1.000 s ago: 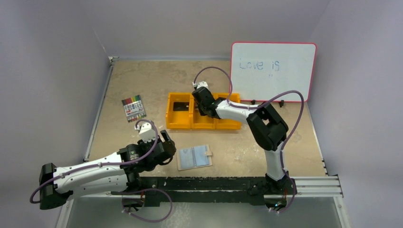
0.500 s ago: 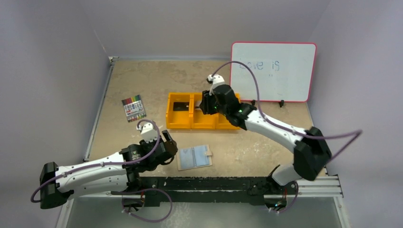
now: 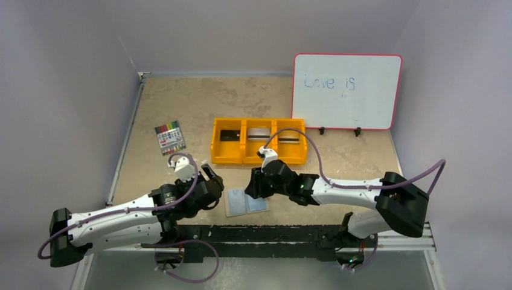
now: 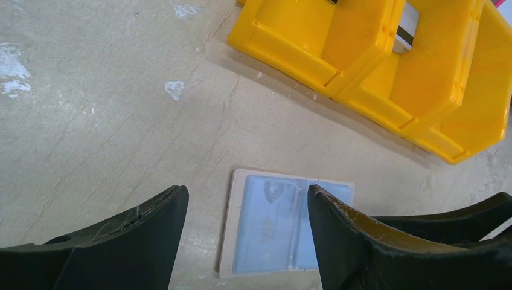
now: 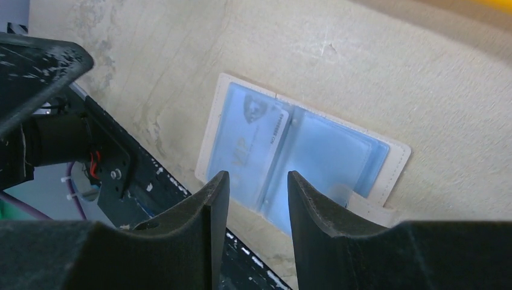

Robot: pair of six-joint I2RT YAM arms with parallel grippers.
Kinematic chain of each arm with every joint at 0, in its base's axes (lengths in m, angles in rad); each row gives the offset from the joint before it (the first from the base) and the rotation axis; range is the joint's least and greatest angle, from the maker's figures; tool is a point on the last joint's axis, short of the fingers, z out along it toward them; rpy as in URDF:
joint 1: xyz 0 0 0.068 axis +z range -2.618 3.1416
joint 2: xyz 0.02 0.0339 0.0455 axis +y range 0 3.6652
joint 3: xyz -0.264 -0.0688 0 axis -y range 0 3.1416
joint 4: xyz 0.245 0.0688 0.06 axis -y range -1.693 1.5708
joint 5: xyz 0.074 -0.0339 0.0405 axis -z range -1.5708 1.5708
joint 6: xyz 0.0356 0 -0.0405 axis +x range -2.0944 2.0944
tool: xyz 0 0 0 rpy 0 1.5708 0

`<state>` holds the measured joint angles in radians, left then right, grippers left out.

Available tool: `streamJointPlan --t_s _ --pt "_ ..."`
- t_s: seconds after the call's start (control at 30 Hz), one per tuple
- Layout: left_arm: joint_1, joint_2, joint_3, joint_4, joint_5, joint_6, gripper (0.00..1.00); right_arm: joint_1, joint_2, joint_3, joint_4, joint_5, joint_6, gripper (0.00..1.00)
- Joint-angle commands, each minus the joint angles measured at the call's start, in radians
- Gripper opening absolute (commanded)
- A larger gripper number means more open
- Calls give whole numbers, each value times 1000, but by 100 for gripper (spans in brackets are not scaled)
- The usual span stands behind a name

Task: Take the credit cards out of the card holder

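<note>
Down at the near edge, the left gripper (image 4: 244, 193) hangs low over the table with its jaws spread wide and nothing between them. The card holder (image 4: 284, 226) lies flat and open just ahead of its fingertips, a touch towards its right finger.

Over to the right gripper (image 5: 256, 181): jaws parted by a narrow gap, empty, hovering directly above the holder's centre fold. Under its left finger a pale card (image 5: 256, 130) sits inside the clear blue pocket. The pocket under the right finger looks empty, and the little tab strap pokes out beside that finger.

My read is that this thing is light and floppy, with slick plastic sleeves, so it'll skate on the table or lift along with the card unless something pins it. The card itself looks stiff and thin, with not much edge to bite. I'd go for the card's edge nearest the fold, while the other arm presses on the beige border.

Farther out beyond both grippers, the orange tray (image 3: 256, 158) holds cards in its three compartments. The marker pack (image 3: 169, 138) lies past the left gripper, and the whiteboard (image 3: 347, 90) stands at the back.
</note>
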<state>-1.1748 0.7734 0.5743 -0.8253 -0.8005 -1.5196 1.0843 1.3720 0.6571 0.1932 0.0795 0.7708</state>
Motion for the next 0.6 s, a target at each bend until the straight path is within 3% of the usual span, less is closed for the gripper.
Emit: streamJointPlan --t_s 0.0,0.3,0.43,0.57 --pt "-3 -27 3 -38 -42 -51 72 35 13 18 67 14 75 43" --pt "-3 -52 33 -276 -92 -282 72 188 190 225 -178 257 35 53" --pt "-3 -67 48 -340 -122 -332 75 268 280 348 -345 420 99 61" --pt "-3 -76 54 -371 -137 -365 77 304 319 383 -389 460 146 64"
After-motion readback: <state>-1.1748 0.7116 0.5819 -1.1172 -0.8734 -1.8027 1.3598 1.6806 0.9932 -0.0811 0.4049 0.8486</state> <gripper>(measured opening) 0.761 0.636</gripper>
